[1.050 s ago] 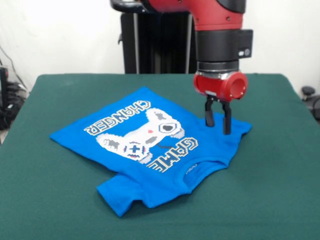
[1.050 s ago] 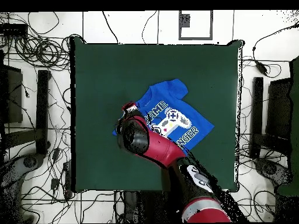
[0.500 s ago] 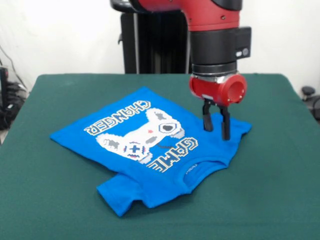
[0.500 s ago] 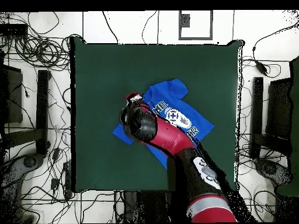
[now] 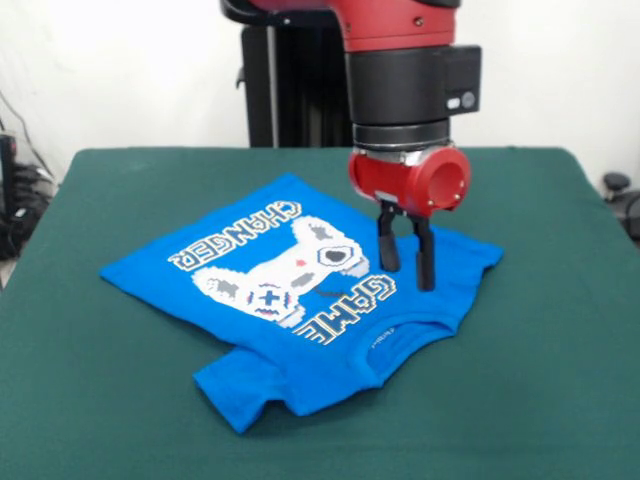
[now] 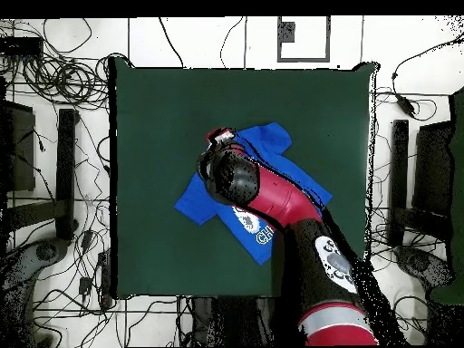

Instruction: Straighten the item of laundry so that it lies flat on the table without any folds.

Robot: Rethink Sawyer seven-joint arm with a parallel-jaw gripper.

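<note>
The item of laundry (image 5: 250, 250) is a bright blue T-shirt with white "GAME CHANGER" lettering, lying at an angle on the dark green table (image 5: 120, 400). Its collar faces the near edge, and the near sleeve (image 5: 235, 390) is bunched with a fold. My gripper (image 5: 407, 272) hangs open, fingers pointing down, well above the shirt's right side beside the "GAME" lettering, with nothing between the fingers. In the overhead view the arm covers the middle of the shirt (image 6: 195, 201); the gripper (image 6: 217, 139) sits at the shirt's upper left part on the table (image 6: 154, 109).
Cables (image 6: 63, 72) and dark stands (image 6: 65, 163) lie on the floor around the table in the overhead view. A small black object (image 5: 615, 184) sits past the table's right edge in the front view. Green tabletop surrounds the shirt on all sides.
The arm has shifted left in the front view, from over the shirt's right sleeve toward the lettering. The gripper stayed open; the shirt has not moved.
</note>
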